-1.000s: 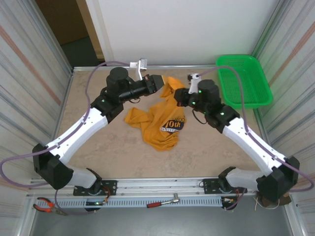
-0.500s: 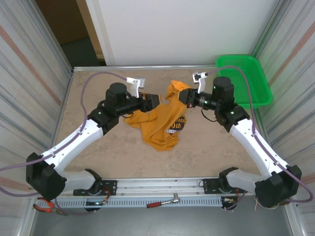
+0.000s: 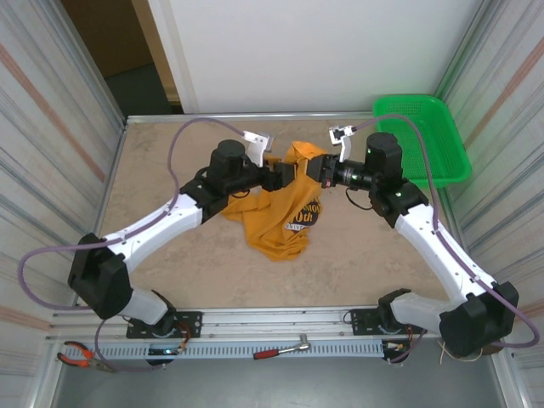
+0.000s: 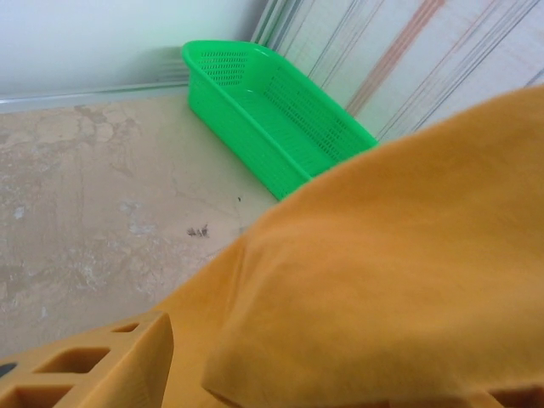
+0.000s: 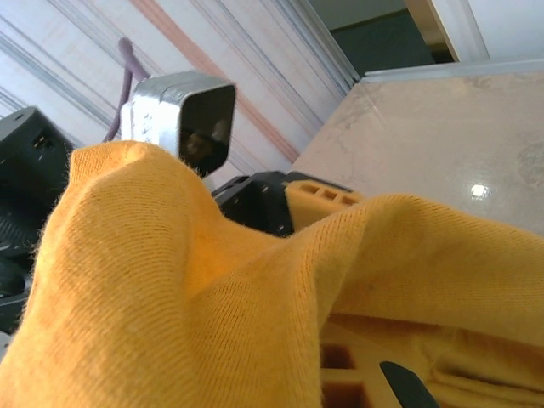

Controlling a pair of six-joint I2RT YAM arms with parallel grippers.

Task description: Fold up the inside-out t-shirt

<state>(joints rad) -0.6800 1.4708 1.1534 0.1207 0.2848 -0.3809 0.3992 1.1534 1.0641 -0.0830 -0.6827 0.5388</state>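
The inside-out t-shirt (image 3: 272,229), mustard-orange with a dark oval print (image 3: 302,212), lies crumpled at mid-table, its top edge lifted. My right gripper (image 3: 315,167) is shut on that raised edge; in the right wrist view the cloth (image 5: 170,297) drapes over its orange fingers (image 5: 365,374). My left gripper (image 3: 278,177) faces it from the left, pushed against the hanging cloth with its jaws open. In the left wrist view one orange finger (image 4: 93,370) shows at lower left, and the shirt (image 4: 382,280) hangs across the gap and hides the other finger.
A green basket (image 3: 421,140) stands at the back right corner, also in the left wrist view (image 4: 263,102). Corrugated walls close in both sides. Red pliers (image 3: 81,355) and a ratchet (image 3: 285,348) lie on the near rail. Bare tabletop (image 3: 170,161) spreads left of the shirt.
My left arm swung right into the hanging cloth and its jaws opened. The right gripper kept hold of the shirt's top edge, barely moving.
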